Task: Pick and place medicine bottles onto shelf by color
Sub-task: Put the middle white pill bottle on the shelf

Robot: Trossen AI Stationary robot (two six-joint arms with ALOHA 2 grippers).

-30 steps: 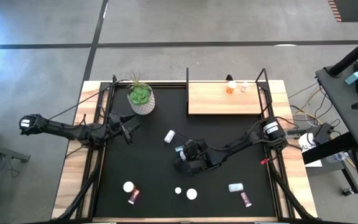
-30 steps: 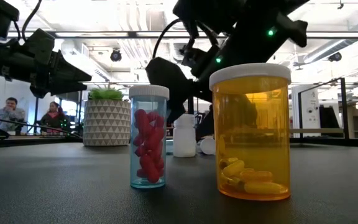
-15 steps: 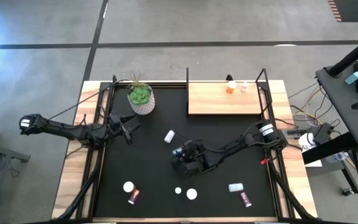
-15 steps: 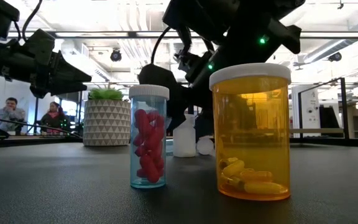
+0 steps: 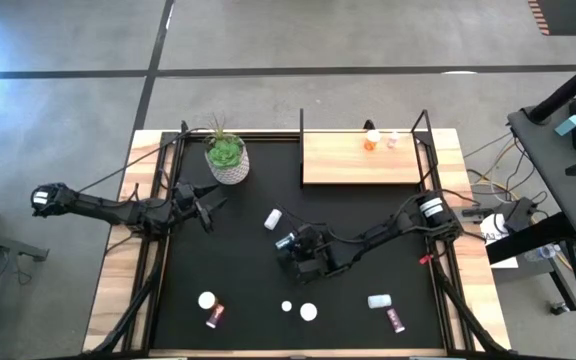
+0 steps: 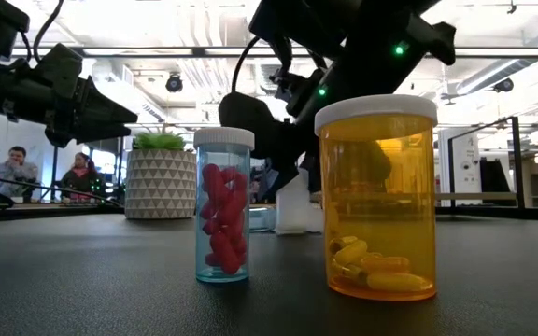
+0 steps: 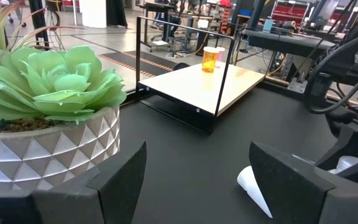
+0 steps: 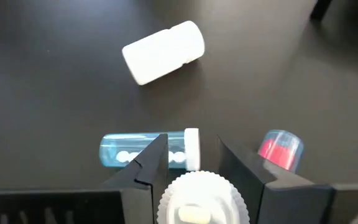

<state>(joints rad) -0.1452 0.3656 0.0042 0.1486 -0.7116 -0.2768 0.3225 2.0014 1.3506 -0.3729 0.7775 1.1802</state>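
mid-mat, white bottle (image 8: 194,199) between right pincer (image 8: 191,163) fingers

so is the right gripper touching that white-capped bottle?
Touching. The right wrist view shows the right gripper with its fingers pressed against both sides of the white-capped bottle, no gap.

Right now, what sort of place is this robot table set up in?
Most likely a robotics lab or workshop in a large open hall. The low view shows exposed ceiling ducts and seated people at benches beyond the table; the high view shows bare concrete floor and a cabled side desk.
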